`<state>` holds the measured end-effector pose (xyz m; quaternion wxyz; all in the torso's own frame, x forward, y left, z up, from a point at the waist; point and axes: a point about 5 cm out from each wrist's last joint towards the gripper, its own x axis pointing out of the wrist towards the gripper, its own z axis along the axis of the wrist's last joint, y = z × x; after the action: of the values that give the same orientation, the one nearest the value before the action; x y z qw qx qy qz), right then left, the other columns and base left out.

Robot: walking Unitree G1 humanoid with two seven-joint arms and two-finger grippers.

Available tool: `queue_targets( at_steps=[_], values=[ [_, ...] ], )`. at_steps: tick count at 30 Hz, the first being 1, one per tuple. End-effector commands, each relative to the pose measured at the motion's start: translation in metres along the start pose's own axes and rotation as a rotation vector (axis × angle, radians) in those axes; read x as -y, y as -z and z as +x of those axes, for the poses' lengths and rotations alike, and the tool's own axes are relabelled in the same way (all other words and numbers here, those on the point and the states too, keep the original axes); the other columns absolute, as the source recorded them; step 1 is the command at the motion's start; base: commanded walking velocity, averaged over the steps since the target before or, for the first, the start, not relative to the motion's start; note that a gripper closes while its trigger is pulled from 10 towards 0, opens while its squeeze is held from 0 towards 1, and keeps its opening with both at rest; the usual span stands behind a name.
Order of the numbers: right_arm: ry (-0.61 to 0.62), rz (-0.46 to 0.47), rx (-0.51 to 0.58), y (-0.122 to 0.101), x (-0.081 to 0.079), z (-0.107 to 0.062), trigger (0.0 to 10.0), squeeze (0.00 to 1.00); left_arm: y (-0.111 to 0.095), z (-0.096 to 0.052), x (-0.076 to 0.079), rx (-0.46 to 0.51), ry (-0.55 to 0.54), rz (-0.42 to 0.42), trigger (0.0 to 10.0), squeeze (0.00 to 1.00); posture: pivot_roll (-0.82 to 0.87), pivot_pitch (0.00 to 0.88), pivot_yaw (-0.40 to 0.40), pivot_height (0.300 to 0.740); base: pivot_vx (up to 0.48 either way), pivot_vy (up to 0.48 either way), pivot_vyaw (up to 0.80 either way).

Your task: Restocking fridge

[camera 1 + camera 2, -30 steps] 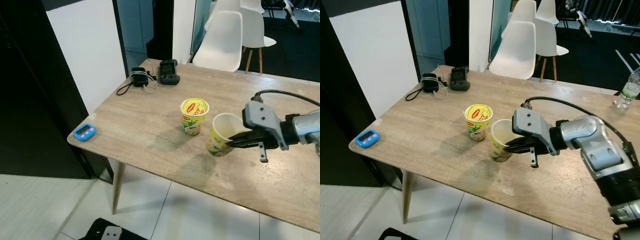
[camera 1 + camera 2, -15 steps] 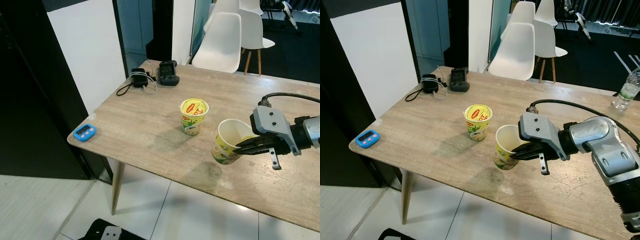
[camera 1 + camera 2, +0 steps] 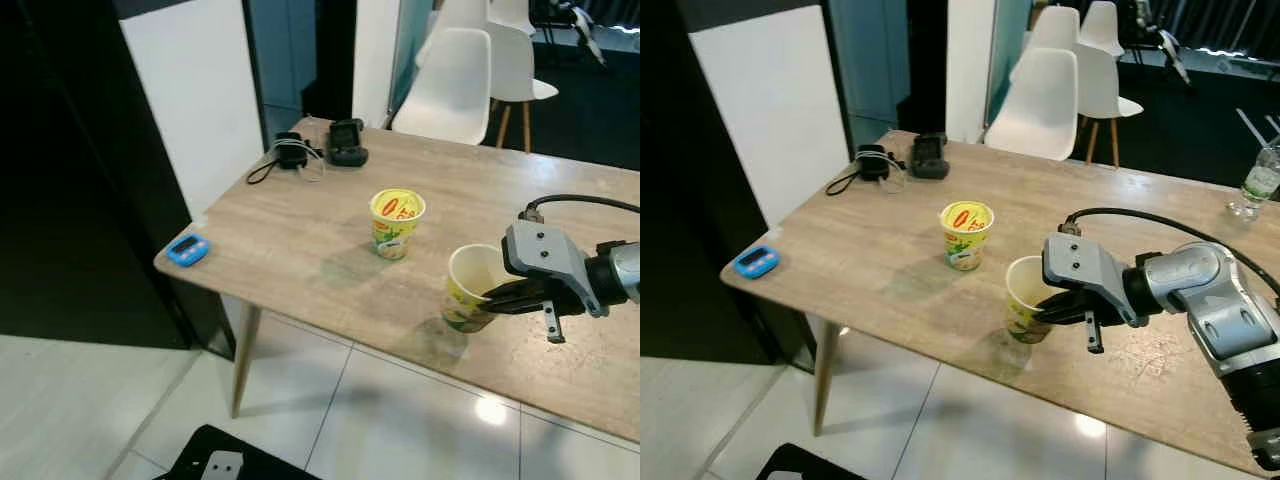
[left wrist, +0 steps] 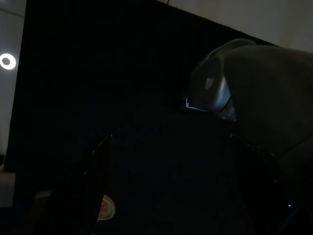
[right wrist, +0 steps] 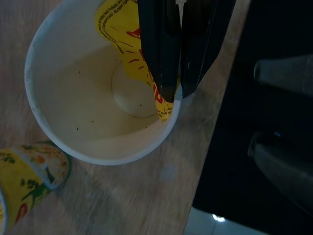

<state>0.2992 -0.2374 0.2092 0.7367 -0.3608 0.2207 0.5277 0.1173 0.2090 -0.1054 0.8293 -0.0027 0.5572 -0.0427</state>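
- Right gripper (image 3: 1048,308) pinches the rim of the open noodle cup (image 3: 1024,300), one black finger inside the wall and one outside, nearly closed on it; the cup is empty, white inside, with a yellow lid flap folded down under the fingers.
- That cup is tilted and held close to the near long edge of the wooden table (image 3: 300,240), with bare tabletop between it and the sealed noodle cup (image 3: 396,222).
- Sealed cup stands upright near the middle of the tabletop, well in from every edge; its yellow lid bears a red logo too small to read.
- At the near left corner lies a blue timer (image 3: 187,248); at the far left corner sit a black charger with its cable (image 3: 289,156) and a black controller (image 3: 347,154).
- Beyond the far edge stand white chairs (image 3: 451,85); a water bottle (image 3: 1259,183) sits at the far right.
- White tiled floor lies open before the near edge.
- Compared with a second ago, the open cup has come away from the sealed one, toward the near edge.
- Left arm hangs idle in the dark.
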Motion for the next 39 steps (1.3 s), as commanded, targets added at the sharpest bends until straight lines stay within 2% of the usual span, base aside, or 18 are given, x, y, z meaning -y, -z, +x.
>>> queue_targets(
  at_steps=[1, 13, 25, 31, 39],
  values=[
    [0.019, 0.023, -0.044, 0.008, 0.001, -0.002, 10.0, 0.0, 0.002, 0.001, 0.004, -0.007, 0.009, -0.007, 10.0, 0.0, 0.07, 0.0, -0.026, 0.74, -0.266, 0.0, 0.0],
    [0.064, 0.063, -0.071, 0.017, 0.004, -0.012, 10.0, 0.0, 0.002, 0.001, 0.004, -0.007, 0.011, -0.009, 10.0, 0.0, 0.07, 0.0, -0.026, 0.74, -0.269, 0.0, 0.0],
    [0.043, 0.041, -0.023, 0.008, 0.003, -0.011, 10.0, 0.0, 0.002, 0.001, 0.004, -0.007, 0.013, -0.013, 10.0, 0.0, 0.07, 0.0, -0.026, 0.74, -0.268, 0.0, 0.0],
    [0.05, 0.081, -0.085, 0.022, 0.001, -0.011, 10.0, 0.0, 0.002, 0.001, 0.004, -0.006, 0.014, -0.013, 10.0, 0.0, 0.07, 0.0, -0.025, 0.74, -0.271, 0.0, 0.0],
    [0.023, 0.12, -0.081, 0.029, -0.005, -0.013, 10.0, 0.0, 0.002, 0.001, 0.004, -0.007, 0.015, -0.015, 10.0, 0.0, 0.07, 0.0, -0.023, 0.74, -0.268, 0.0, 0.0]
  ],
)
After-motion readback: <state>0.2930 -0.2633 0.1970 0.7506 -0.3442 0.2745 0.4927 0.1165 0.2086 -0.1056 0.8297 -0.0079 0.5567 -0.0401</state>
